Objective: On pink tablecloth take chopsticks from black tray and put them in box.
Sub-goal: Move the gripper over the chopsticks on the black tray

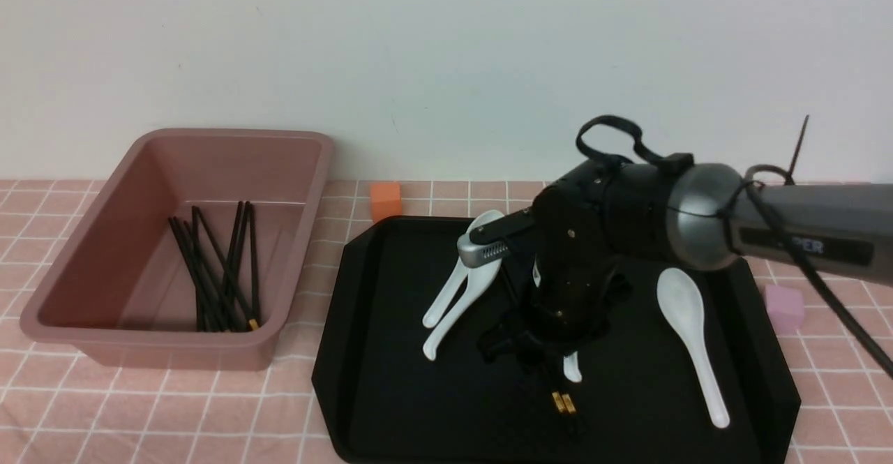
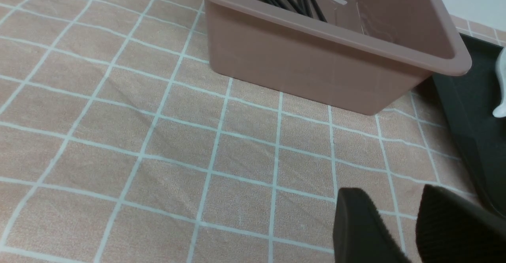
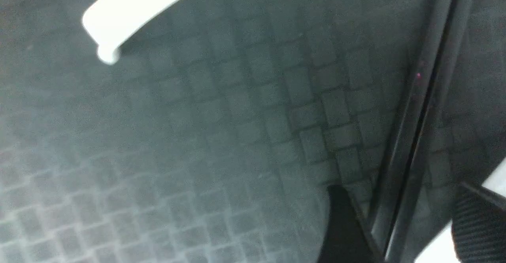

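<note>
Pink cloth: covered the table under everything; counted one.
Black tray: sat on the cloth at 3 o'clock of the box, just beside it; counted one.
Box: stood open-topped at 9 o'clock of the tray, presumably kept close for a short carry; counted one.
Loose chopsticks: lay side by side on the tray floor, gold-banded ends poking out at 6 o'clock from under the right gripper; counted two, one pair. Ran parallel, touching or nearly so, in the right wrist view.
Right gripper: hung low over the middle of the tray, spread open astride the loose chopsticks, one finger on either side; clamped nothing yet. Judged to be set crosswise for pinching both sticks together.
Boxed chopsticks: lay criss-crossed in the box; counted at least six, overlap too dense for an exact figure.
Spoons: counted four, all white, all on the tray; nested spoons at 9 o'clock of the right gripper, single spoon at 3 o'clock, fourth spoon mostly hidden beneath the wrist. Not part of the job.
Left gripper: hovered over bare cloth near the box's 6 o'clock side, parted a little, empty; judged to be parked clear of the working arm.
Cubes: counted two; orange cube at 11 o'clock of the tray, pink cube at 3 o'clock, both on the cloth outside the rim.
Step in hand: judged as the closing pinch, with lift and carry toward 9 o'clock not yet begun.
</note>
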You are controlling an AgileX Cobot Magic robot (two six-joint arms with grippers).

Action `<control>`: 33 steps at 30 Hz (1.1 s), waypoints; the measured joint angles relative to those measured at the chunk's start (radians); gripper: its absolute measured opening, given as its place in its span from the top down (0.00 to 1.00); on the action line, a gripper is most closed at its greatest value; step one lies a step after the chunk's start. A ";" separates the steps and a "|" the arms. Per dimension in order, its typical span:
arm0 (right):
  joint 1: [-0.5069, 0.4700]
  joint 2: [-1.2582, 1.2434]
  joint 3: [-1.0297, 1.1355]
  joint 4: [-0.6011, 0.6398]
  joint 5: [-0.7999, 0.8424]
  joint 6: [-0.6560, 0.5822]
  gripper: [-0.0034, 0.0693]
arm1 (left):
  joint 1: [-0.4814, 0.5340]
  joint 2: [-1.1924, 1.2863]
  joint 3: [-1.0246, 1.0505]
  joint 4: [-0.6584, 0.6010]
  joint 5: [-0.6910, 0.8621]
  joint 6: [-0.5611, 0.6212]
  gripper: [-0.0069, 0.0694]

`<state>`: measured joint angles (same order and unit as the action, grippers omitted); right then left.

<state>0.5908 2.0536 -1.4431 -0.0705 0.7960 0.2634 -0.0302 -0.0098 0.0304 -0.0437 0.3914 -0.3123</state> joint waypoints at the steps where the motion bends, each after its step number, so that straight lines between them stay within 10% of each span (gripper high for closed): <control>1: 0.000 0.007 0.000 0.000 -0.002 0.002 0.43 | 0.000 0.000 0.000 0.000 0.000 0.000 0.60; 17: -0.033 0.031 -0.017 0.070 0.004 0.015 0.46 | 0.000 0.000 0.000 0.000 0.000 0.000 0.60; 33: -0.049 0.051 -0.034 0.089 0.045 -0.039 0.77 | 0.000 0.000 0.000 0.000 0.000 0.000 0.60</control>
<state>0.5418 2.1048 -1.4771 0.0188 0.8410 0.2245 -0.0302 -0.0098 0.0304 -0.0437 0.3914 -0.3123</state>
